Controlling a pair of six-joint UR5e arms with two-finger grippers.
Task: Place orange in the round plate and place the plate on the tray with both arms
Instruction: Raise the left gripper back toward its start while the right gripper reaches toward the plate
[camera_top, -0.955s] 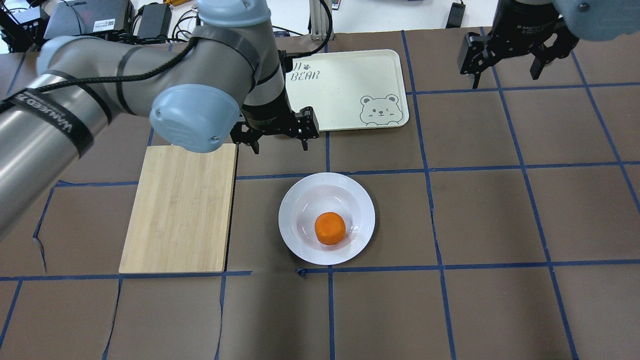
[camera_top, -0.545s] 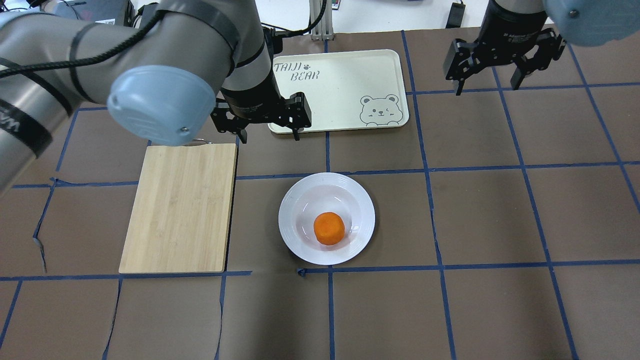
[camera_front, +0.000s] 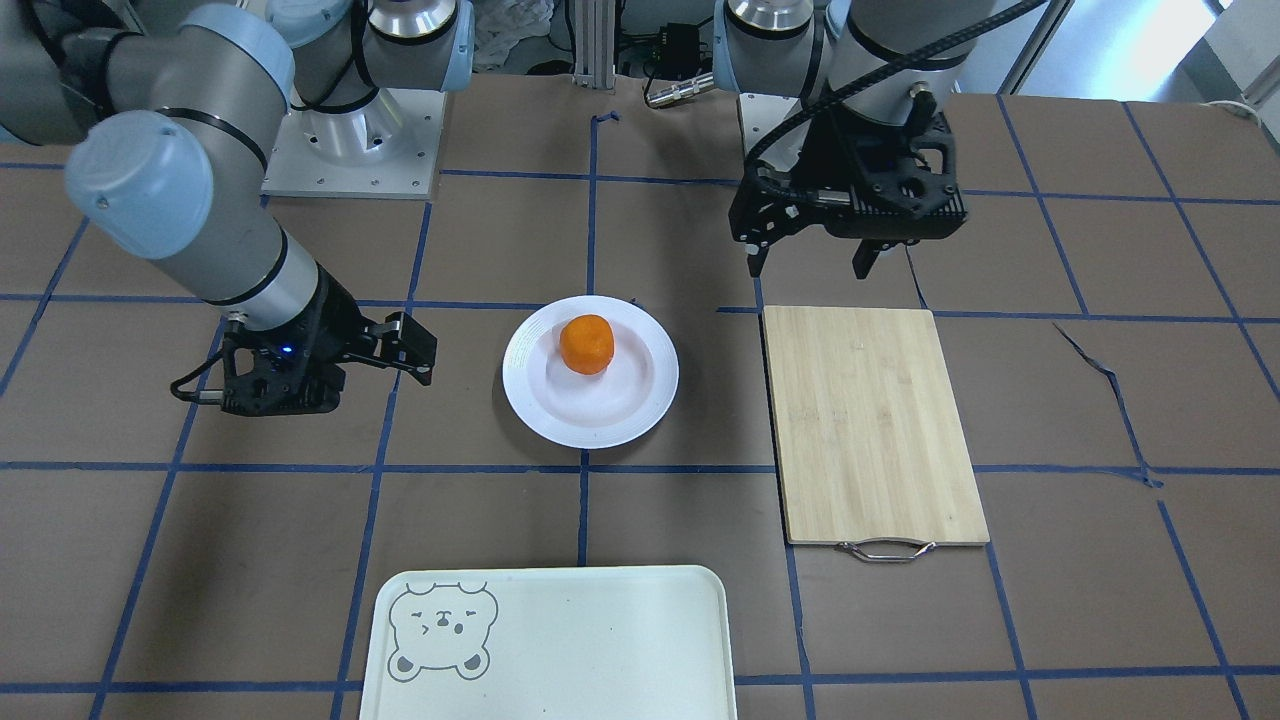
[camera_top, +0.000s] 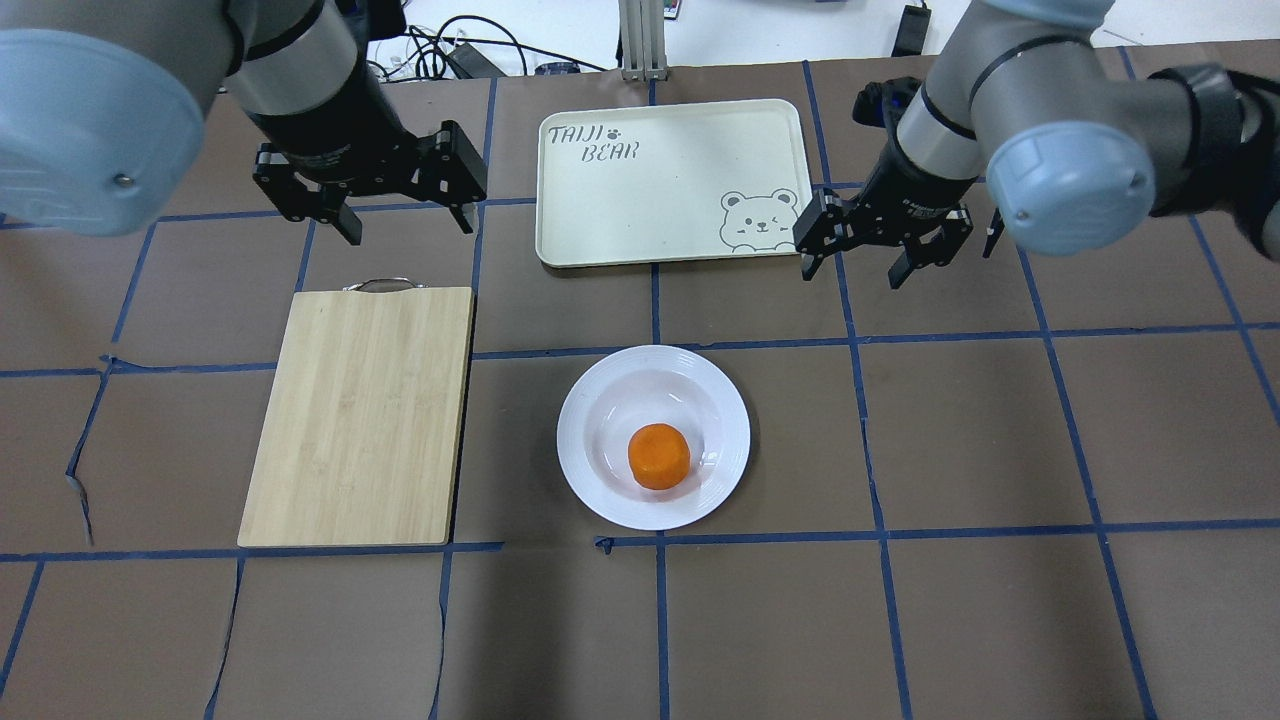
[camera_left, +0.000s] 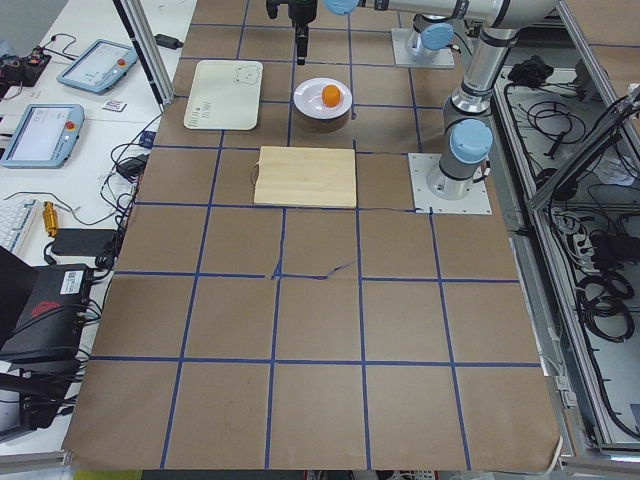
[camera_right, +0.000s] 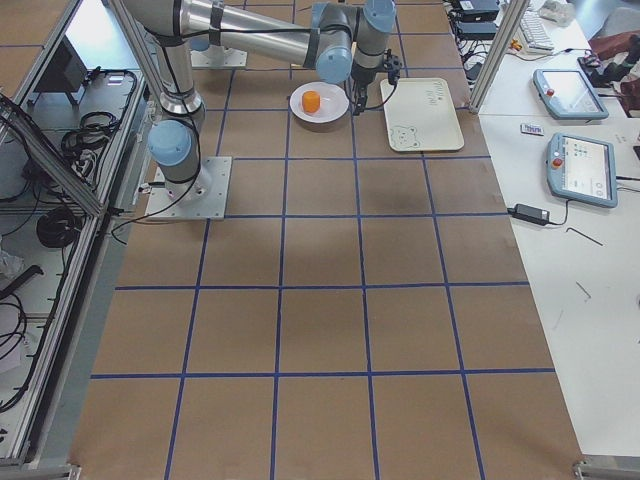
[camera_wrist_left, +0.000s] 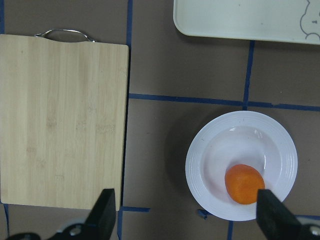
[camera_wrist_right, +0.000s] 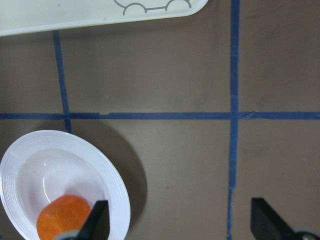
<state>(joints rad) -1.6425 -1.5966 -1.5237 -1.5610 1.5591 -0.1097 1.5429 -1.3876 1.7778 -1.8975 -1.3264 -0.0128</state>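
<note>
The orange (camera_top: 659, 456) lies in the round plate (camera_top: 735, 420) at mid-table, off-centre toward the robot's side; the front view shows the orange (camera_front: 586, 343) on the plate (camera_front: 600, 410) too. The pale tray (camera_top: 660, 190) with its bear face lies beyond the plate. My left gripper (camera_top: 408, 225) hovers open and holding nothing over the gap between the cutting board and the plate, left of the tray. My right gripper (camera_top: 850, 272) hangs open and holding nothing by the tray's near right corner. The left wrist view looks down on plate (camera_wrist_left: 205, 165) and orange (camera_wrist_left: 244, 184); the right wrist view catches the plate (camera_wrist_right: 30, 155) at lower left.
A bamboo cutting board (camera_top: 360, 415) with a metal handle lies left of the plate. Blue tape lines grid the brown table cover. Cables and boxes sit past the far edge, and tablets rest on side benches in the side views.
My left gripper has swung left, away from the tray's front edge to above the gap between board and plate. My right gripper has come in toward the tray's near right corner. Plate and orange have not moved.
</note>
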